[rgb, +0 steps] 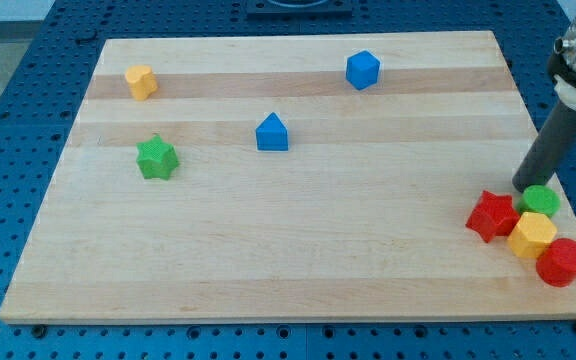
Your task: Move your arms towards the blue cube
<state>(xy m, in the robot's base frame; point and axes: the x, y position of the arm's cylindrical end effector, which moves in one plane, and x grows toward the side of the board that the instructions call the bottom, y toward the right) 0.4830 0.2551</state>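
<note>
My tip (524,186) sits at the view's right edge of the desk (298,250), just touching or nearly touching the green round block (542,200) from above. That block belongs to a tight cluster with a red star (492,215), a yellow block (532,235) and a red round block (563,262), all touching or almost so. There is no pincer on this rig to report as open or closed, only the bare rod, and it holds nothing.

The blue cube (363,69) lies near the view's top, a little right of centre, well apart from my tip.

The main risk, as I judge it, is at the start. If I pull away on a line that dips toward the view's bottom, I would drag the green round block or nudge the red star and scatter the cluster. Leaving up and to the view's left should clear them.

A second risk is aiming at the wrong blue piece. A blue house-shaped block (272,133) sits near the middle, lower and further left than the cube. The straight path to the cube looks bare, so nothing blocks it. Overshooting would shove the cube toward the desk's top edge.

The green star (156,158) and a yellow block at the top left (140,82) are far off my route.
</note>
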